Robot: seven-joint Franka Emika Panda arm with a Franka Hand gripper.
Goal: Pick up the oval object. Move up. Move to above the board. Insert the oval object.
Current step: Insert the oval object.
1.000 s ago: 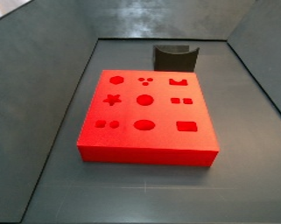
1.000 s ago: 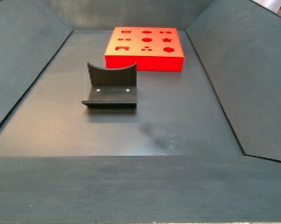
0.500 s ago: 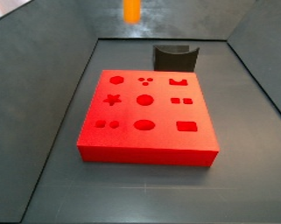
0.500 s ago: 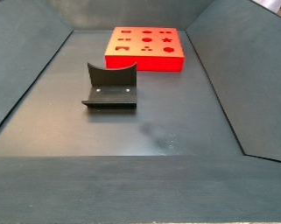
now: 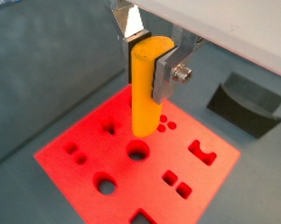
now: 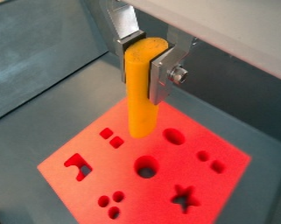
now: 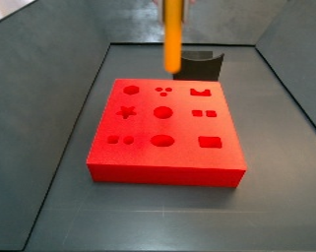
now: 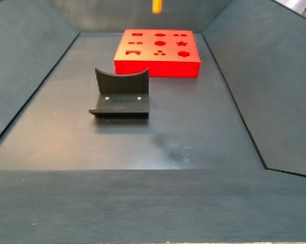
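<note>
Both wrist views showed the gripper (image 5: 152, 54) closed on the oval object (image 5: 146, 87), its flat silver fingers (image 5: 166, 74) pressed against the upper part of the peg while the rest hung straight down, upright, in the air. The orange-yellow peg's rounded lower end sat clear above the board (image 5: 95, 144), not touching it and not in any hole. In a wrist view the same grip appeared from another angle, with the gripper (image 6: 146, 59) clamping the oval object (image 6: 140, 89) over the red board (image 6: 224, 188), whose cut-outs of circles, squares, a star and a notched shape lay open below. The fixture (image 5: 248, 104) stood on the dark floor beyond the board's edge, apart from the peg. In a side view the oval object (image 7: 175, 35) ran down from the top edge of the picture, its lower end in front of the fixture (image 7: 197, 65) and above the far edge of the board (image 7: 160, 169); only the gripper's fingertips showed at the top edge there. In a side view from the opposite end, only the peg's tip (image 8: 158, 6) showed at the top edge, above the board (image 8: 156, 67), which lay flat at the far end of the grey-walled bin (image 8: 232, 105), with the fixture (image 8: 119, 93) standing nearer the camera and well apart from the board.
</note>
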